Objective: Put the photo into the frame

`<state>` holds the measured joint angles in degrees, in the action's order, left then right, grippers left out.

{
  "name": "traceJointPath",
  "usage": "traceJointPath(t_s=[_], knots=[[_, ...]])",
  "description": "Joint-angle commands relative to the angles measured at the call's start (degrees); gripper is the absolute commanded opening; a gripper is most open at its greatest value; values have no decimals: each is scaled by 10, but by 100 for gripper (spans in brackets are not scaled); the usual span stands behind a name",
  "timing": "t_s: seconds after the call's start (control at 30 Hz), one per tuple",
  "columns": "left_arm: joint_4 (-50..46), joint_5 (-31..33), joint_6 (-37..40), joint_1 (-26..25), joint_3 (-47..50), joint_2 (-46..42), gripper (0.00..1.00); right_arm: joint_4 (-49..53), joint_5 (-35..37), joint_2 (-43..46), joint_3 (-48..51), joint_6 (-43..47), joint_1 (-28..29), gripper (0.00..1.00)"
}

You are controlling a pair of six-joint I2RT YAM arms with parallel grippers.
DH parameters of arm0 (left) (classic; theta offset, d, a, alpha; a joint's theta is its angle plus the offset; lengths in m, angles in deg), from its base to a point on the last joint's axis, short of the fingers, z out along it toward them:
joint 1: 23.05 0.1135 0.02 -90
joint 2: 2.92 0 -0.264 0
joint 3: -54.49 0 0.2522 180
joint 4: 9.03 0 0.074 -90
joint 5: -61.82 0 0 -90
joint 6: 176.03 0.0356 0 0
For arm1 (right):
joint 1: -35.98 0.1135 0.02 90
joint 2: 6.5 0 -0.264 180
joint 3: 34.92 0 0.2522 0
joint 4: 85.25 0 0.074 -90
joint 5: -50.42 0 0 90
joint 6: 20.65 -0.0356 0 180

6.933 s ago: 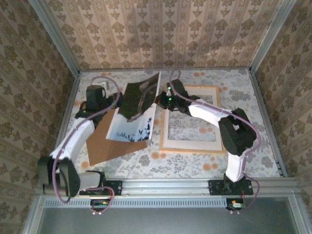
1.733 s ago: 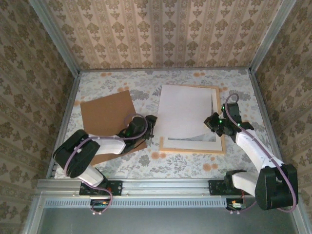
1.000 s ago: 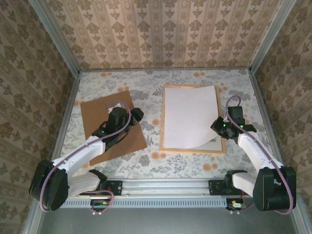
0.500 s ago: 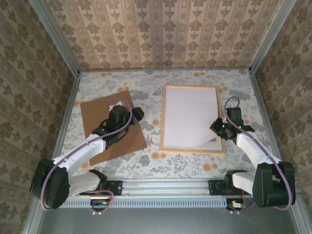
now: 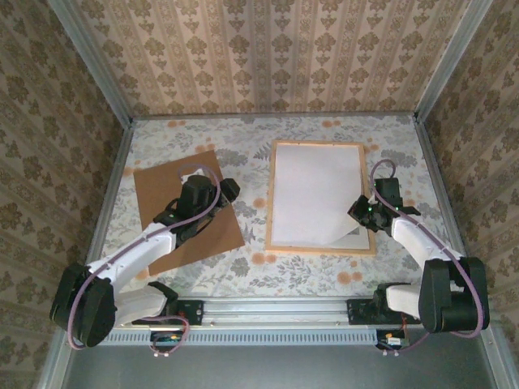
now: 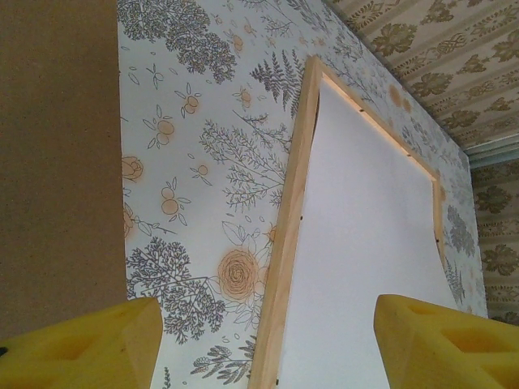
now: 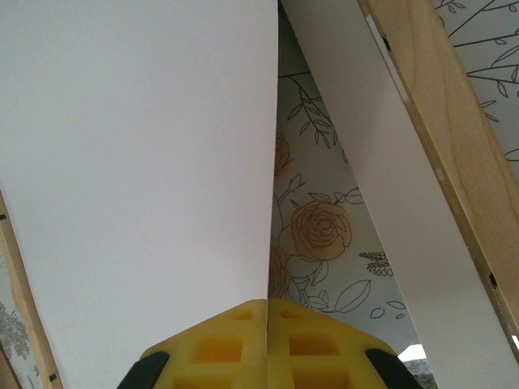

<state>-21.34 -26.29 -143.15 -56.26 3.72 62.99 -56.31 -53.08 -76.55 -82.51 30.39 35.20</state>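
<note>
The photo (image 5: 316, 190) lies inside the frame (image 5: 271, 203) with its plain white back up, so the printed side is hidden. Its near right corner curls up off the frame, pinched between the closed yellow fingers of the right gripper (image 7: 266, 324). The picture's lower edge cuts the fingers off. Under the raised corner a white strip (image 7: 381, 227) runs along the wood; whether it is mat or frame lining is unclear. The left gripper (image 6: 266, 344) hangs over the right edge of the brown backing board (image 5: 174, 198), jaws wide and holding nothing. The board lies flat on the floral table (image 5: 203, 138), left of the frame and apart from it.
</note>
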Motion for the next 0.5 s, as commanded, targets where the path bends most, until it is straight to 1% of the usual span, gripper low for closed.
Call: traceJointPath(t_s=[0.0, 0.1, 0.13, 0.2, 0.23, 0.3, 0.4, 0.47], knots=[[-2, 1, 11, 5, -12, 6, 71, 12, -7, 20, -22, 21, -6, 0], [0, -2, 13, 5, -14, 11, 71, 27, -13, 16, -26, 61, -12, 0], [1, -3, 14, 5, -15, 11, 71, 26, -18, 13, -23, 71, -15, 2], [2, -1, 16, 5, -15, 12, 71, 21, -28, 4, -16, 86, -18, 7], [3, -1, 16, 5, -15, 13, 71, 22, -24, -3, -16, 91, -21, 12], [5, -3, 16, 6, -15, 15, 71, 19, -18, -14, -16, 97, -23, 24], [7, -6, 17, 6, -17, 18, 71, 4, -20, -39, -22, 100, -34, 33], [7, -6, 18, 6, -17, 19, 71, -12, -29, -59, -28, 101, -41, 35]])
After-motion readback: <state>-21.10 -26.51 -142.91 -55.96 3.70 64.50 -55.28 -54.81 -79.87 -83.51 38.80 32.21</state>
